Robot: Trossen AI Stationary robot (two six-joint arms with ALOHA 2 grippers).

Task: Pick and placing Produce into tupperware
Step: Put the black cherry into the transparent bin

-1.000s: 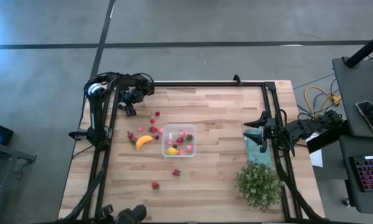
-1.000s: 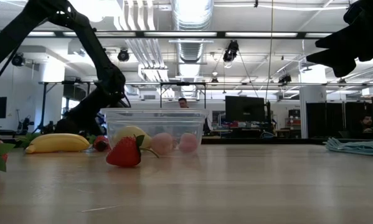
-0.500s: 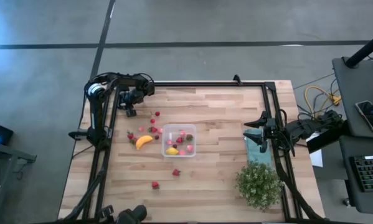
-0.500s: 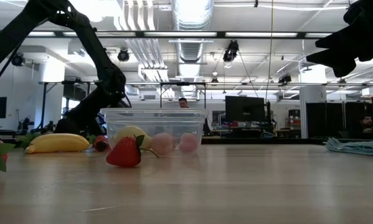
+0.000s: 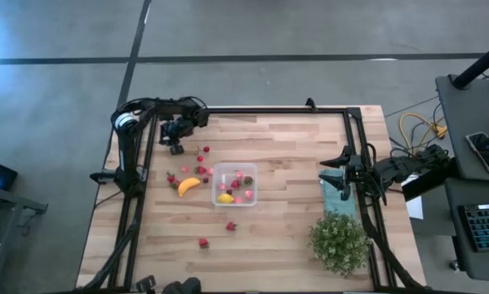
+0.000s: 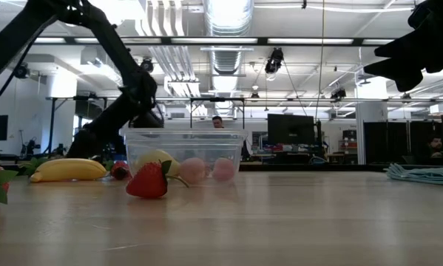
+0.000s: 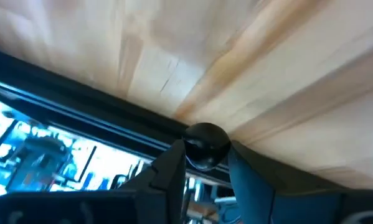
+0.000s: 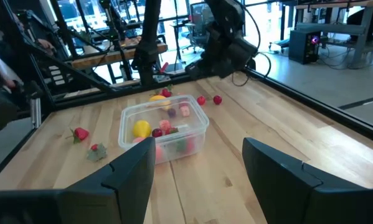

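A clear tupperware sits near the middle of the tabletop, already holding a lemon and several pink and red berries. More produce lies loose around it: a banana-like yellow piece just beside its left wall, red berries scattered between the box and the far-left corner, a strawberry just in front of it and another farther toward the near edge.

The left gripper hangs over the far-left corner, well apart from the tupperware, its fingers pinched narrow on a small dark round berry, as the left wrist view shows. The right gripper waits over a teal cloth at the right of the box, its fingers spread wide and holding nothing. A bushy green plant stands near that arm.

The berries look light, small and smooth, likely to roll or slip from a loose pinch, and probably soft enough to bruise; a gentle squeeze across the widest part seems right. The curved yellow piece would best be taken across its middle. The thin, light box may slide if bumped, so drops should come from above its open top.
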